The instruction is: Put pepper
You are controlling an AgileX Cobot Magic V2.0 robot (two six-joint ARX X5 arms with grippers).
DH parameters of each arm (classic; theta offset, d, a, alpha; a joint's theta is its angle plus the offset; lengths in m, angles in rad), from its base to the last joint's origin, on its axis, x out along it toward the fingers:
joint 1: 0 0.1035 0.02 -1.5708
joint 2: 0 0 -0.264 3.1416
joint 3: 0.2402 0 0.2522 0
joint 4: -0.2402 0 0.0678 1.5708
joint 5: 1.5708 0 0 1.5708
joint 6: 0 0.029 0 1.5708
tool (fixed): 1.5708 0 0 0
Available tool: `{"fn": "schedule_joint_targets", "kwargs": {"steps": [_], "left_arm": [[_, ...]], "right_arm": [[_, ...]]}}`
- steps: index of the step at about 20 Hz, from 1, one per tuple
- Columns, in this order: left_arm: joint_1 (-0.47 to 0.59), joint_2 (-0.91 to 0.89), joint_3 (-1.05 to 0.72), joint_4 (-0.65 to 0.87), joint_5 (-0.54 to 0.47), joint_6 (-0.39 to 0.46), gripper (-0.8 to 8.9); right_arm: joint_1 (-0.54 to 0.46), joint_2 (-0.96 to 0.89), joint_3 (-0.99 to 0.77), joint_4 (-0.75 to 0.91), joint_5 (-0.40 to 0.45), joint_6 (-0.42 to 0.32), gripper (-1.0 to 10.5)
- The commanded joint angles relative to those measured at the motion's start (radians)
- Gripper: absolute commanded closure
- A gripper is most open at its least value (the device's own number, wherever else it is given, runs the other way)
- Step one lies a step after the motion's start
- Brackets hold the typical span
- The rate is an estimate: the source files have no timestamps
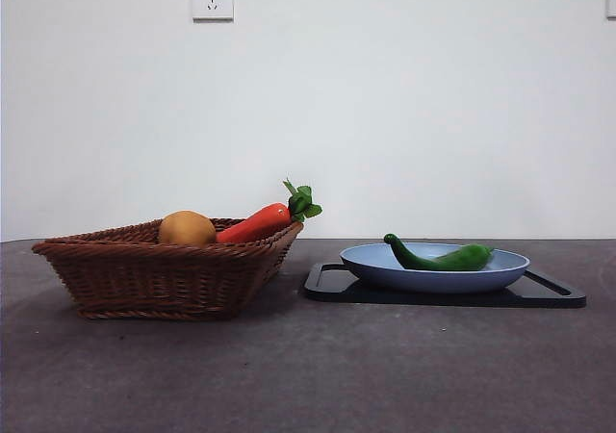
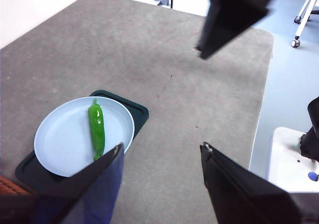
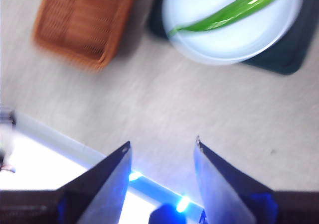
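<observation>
Front view: the pepper [image 1: 441,257] lies on its side in a pale blue plate [image 1: 385,271], which rests on a black tray [image 1: 327,284] on the grey surface [image 1: 308,375]. Just beside the tray stands a wicker basket [image 1: 144,279] holding a carrot [image 1: 255,225] and a round yellow-orange fruit [image 1: 187,228]. Neither arm enters this view. Wrist views: the left gripper [image 2: 162,157] and the right gripper [image 3: 162,149] both hang high above the surface, well apart from the pepper, each with its fingers apart and holding nothing. Probable risks: the pepper is slender, glossy and curved, so fingers closing off-centre could let it roll or slip out; a descent too deep could strike the plate rim and shift the plate on its tray.
</observation>
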Motion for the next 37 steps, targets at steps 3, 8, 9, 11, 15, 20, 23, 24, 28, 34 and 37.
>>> {"fn": "schedule_joint_targets", "kwargs": {"steps": [3, 8, 9, 11, 15, 20, 23, 24, 28, 34, 37], "left_arm": [[-0.009, 0.007, 0.018, -0.019, 0.001, -0.008, 5.51], [-0.009, 0.007, 0.018, -0.032, 0.002, -0.011, 8.06], [-0.009, 0.007, 0.018, -0.031, 0.002, -0.011, 8.06], [-0.009, 0.007, 0.018, -0.032, 0.002, -0.011, 8.06], [-0.009, 0.007, 0.018, -0.023, 0.002, -0.010, 8.06], [-0.009, 0.007, 0.018, -0.024, 0.000, -0.008, 8.06], [-0.008, 0.007, 0.018, -0.021, -0.117, 0.048, 8.05], [-0.003, 0.007, 0.018, -0.025, -0.168, 0.047, 8.05], [0.053, -0.019, 0.017, 0.004, -0.254, 0.092, 8.05], [0.347, -0.189, 0.014, 0.196, -0.260, 0.052, 8.05], [0.525, -0.306, -0.024, 0.217, -0.260, 0.050, 8.05]], "right_arm": [[0.080, -0.049, 0.020, -0.018, 0.002, -0.018, 7.8], [0.113, -0.050, 0.020, -0.016, 0.002, -0.052, 9.4], [0.112, -0.050, 0.020, -0.011, 0.000, -0.051, 9.4], [0.112, -0.051, 0.020, -0.006, -0.001, -0.011, 9.4], [0.093, -0.051, 0.020, -0.006, 0.003, 0.001, 9.4], [0.076, -0.051, 0.020, -0.006, 0.002, 0.001, 9.4], [0.076, -0.051, 0.020, -0.006, 0.002, 0.001, 9.4], [0.076, -0.051, 0.020, -0.006, 0.002, 0.001, 9.4], [0.076, -0.051, 0.020, -0.006, 0.002, 0.001, 9.4], [0.076, -0.051, 0.020, -0.006, 0.002, 0.001, 9.4], [0.076, -0.051, 0.020, -0.006, 0.002, 0.001, 9.4]]}}
